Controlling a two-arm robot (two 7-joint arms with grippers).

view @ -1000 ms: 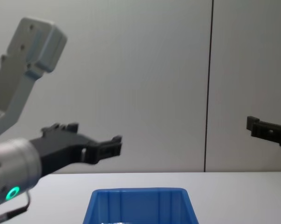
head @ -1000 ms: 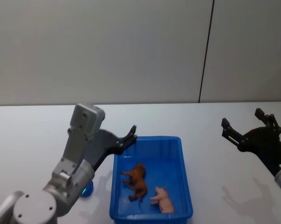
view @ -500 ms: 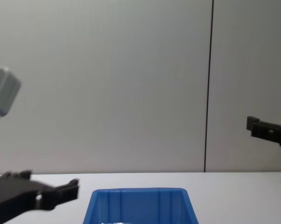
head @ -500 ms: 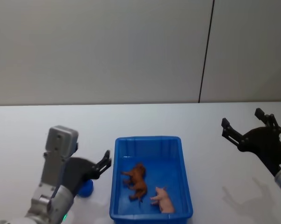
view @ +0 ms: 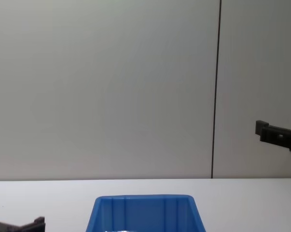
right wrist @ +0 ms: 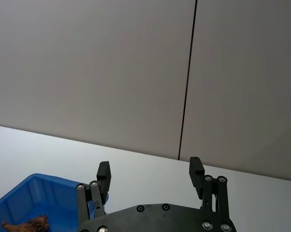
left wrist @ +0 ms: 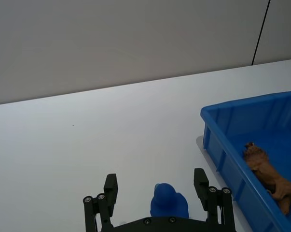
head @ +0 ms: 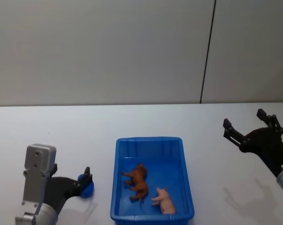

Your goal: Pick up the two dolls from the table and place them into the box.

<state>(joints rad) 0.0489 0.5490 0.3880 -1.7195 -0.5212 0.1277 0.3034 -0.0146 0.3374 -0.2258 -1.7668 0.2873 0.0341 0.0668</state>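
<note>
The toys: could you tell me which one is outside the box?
The blue toy, on the table within the open left hand; the brown toy and pink toy lie in the box.

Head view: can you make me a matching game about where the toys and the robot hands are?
Things:
1. brown doll
2. pink doll
3. small blue thing
4. right gripper

Places:
A. on the table, left of the box, by the left gripper
B. raised to the right of the box, fingers open
C. in the box's near right corner
D. in the middle of the box

Pairs: 1-D, 2-C, 3-A, 4-B
</note>
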